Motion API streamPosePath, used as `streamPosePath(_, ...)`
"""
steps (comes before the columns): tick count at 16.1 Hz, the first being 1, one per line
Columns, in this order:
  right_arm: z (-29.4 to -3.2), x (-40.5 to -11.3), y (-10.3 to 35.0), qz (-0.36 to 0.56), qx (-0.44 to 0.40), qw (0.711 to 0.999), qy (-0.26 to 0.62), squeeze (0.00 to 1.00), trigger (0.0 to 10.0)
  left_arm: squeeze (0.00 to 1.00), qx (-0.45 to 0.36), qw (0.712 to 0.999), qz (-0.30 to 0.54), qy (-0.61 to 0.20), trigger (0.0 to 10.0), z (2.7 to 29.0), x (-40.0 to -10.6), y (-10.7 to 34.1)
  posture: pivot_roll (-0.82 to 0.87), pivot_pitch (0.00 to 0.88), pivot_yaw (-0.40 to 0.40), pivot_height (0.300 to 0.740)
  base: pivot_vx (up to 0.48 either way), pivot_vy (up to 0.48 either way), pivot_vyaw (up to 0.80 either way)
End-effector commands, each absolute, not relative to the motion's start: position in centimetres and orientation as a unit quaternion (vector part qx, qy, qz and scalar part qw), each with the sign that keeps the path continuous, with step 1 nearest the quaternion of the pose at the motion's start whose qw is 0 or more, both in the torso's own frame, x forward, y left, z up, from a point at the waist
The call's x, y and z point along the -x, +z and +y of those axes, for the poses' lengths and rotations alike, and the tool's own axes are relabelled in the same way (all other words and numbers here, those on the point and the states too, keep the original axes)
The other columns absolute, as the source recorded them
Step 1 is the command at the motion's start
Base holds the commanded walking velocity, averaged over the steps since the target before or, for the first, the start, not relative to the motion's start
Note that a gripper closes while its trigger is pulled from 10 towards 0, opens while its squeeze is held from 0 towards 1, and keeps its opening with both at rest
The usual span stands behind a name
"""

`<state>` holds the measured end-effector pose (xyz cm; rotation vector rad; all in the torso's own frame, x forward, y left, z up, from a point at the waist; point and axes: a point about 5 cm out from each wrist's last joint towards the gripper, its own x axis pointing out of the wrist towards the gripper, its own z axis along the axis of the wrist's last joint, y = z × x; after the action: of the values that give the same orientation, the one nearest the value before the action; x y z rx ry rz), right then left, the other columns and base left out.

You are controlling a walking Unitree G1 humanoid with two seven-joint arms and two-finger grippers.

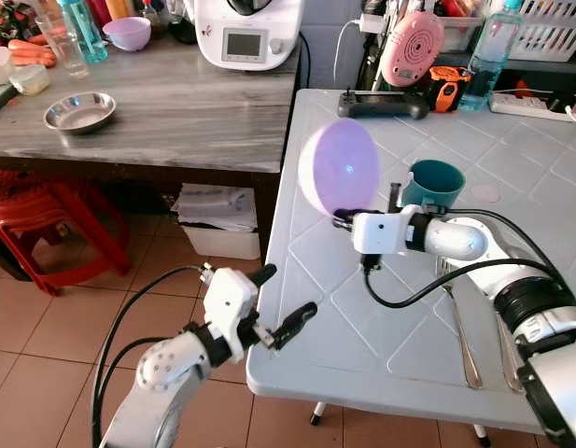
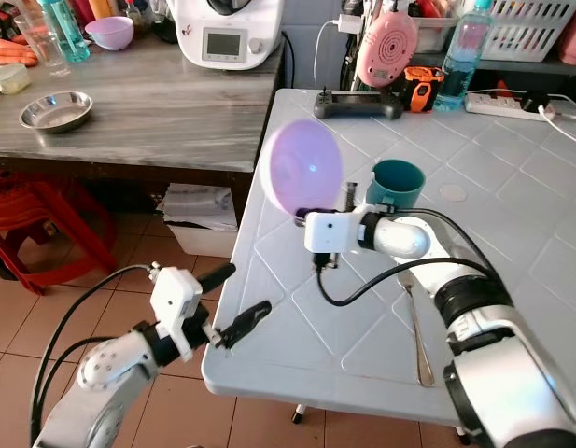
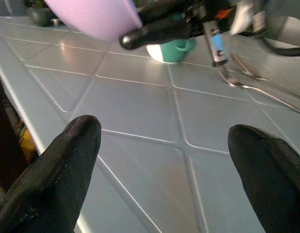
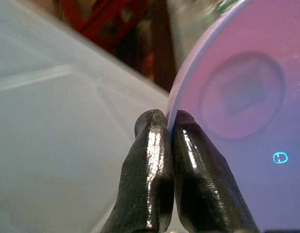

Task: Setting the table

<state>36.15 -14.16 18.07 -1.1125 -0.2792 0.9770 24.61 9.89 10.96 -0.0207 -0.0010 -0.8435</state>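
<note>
Pinching the rim of a lilac plastic bowl (image 1: 339,168) between pressed-together fingers (image 4: 154,179), right gripper (image 1: 341,219) tilted up on edge above the white table (image 1: 362,327), beside a teal cup (image 1: 433,185). Likely light, stiff, smooth; best gripped at the rim, deeper against swinging. Left gripper (image 1: 278,303) spread, at the table's left edge.

Both eye views looked forward and down from the head onto the near left corner of the white table (image 1: 381,327), the right eye's framing shifted slightly, and shared the teal cup (image 2: 398,184) and wooden counter (image 1: 175,107). The left wrist view sat low beside the table edge, facing across its top between two black fingers (image 3: 62,170) toward that cup. The right wrist view was very near the lilac bowl (image 4: 242,111), its rim pinched between the fingers.
</note>
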Motion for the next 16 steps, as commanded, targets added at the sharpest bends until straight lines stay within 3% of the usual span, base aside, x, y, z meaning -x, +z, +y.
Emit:
streamPosePath(1,-13.7,-36.1,19.0,-0.153,0.485,0.741,0.437,0.0,0.0,0.0,0.002,0.915,-0.002,-0.403,10.0,10.0,-24.7,10.9,-0.01,0.056,0.012,0.74,0.0,0.0,0.0)
streamPosePath(2,-12.5,-35.5,20.3,-0.197,0.42,0.782,0.416,0.0,0.0,0.0,-0.008,0.933,-0.005,-0.36,10.0,10.5,-26.0,11.0,-0.02,0.046,0.011,0.74,0.0,0.0,0.0)
streamPosePath(3,-12.1,-35.3,20.8,-0.209,0.385,0.803,0.404,0.0,2.1,0.0,-0.012,0.941,-0.006,-0.339,10.0,10.7,-26.6,11.0,-0.02,0.039,0.012,0.74,0.0,0.0,0.0)
streamPosePath(4,-11.4,-34.6,21.2,-0.222,0.333,0.831,0.388,0.0,10.0,0.0,-0.013,0.952,-0.009,-0.307,10.0,11.0,-27.4,11.2,-0.03,0.034,0.012,0.74,0.0,0.0,0.0)
streamPosePath(7,-9.8,-31.8,21.6,-0.259,0.272,0.858,0.351,0.0,10.0,0.0,-0.01,0.976,-0.019,-0.215,10.0,12.4,-29.3,11.9,-0.04,0.025,0.018,0.74,0.0,0.0,0.0)
streamPosePath(8,-9.8,-31.5,21.6,-0.258,0.27,0.86,0.348,0.0,10.0,0.0,-0.006,0.978,-0.018,-0.206,10.0,12.5,-29.5,11.9,-0.04,0.024,0.018,0.74,0.0,0.0,0.0)
streamPosePath(11,-9.9,-29.3,20.5,-0.223,0.218,0.905,0.289,0.0,10.0,0.0,-0.005,0.983,-0.027,-0.183,10.0,12.8,-30.5,12.1,-0.05,0.014,0.02,0.74,0.0,0.0,0.0)
streamPosePath(16,-10.7,-28.0,19.3,-0.17,0.182,0.939,0.236,0.0,10.0,0.0,0.002,0.984,-0.034,-0.177,10.0,12.7,-31.1,12.3,-0.06,0.003,0.017,0.74,0.0,0.105,-0.18)
